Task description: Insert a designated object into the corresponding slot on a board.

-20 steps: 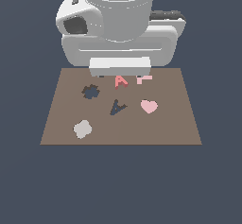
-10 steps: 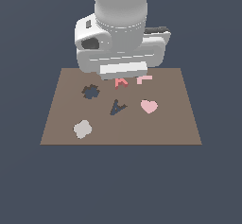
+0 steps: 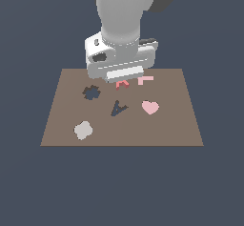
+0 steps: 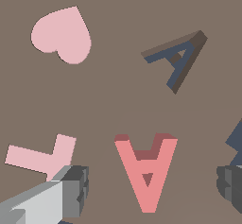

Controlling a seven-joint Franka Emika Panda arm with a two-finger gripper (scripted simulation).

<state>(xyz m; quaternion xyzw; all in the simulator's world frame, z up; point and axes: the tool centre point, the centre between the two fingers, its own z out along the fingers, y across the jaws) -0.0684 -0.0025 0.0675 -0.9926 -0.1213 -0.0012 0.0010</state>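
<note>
We are holding the jaws spread wide, one finger [image 4: 71, 185] on either side of the salmon-red A block [image 4: 146, 173], and neither pad is touching it as far as the wrist view shows. The gripper [image 4: 149, 185] is sitting low over the block, which is lying flat on the brown board [image 3: 181, 125]; in the exterior view the hand [image 3: 121, 60] is covering only the top of the block, leaving its lower part in view.

Just beside one finger, the pale pink T piece [image 4: 42, 157] is lying close enough to worry us. If we are coming down slightly off line, that finger could be catching the T and shoving it, or landing on it and stopping the descent short.

Farther out, the A-shaped slot [image 4: 178, 60] is waiting, near the block but apart from it and tilted well away from the block's own heading. We judge that the block needs a clear rotation before it goes in; if we are closing off-centre on its sloping legs, it could be twisting in the grip and then jamming on the slot's rim. The pink heart [image 4: 61, 34] is lying well clear, and the dark flower cutout [image 3: 91, 93] is sitting off to the side, opposite the heart.
</note>
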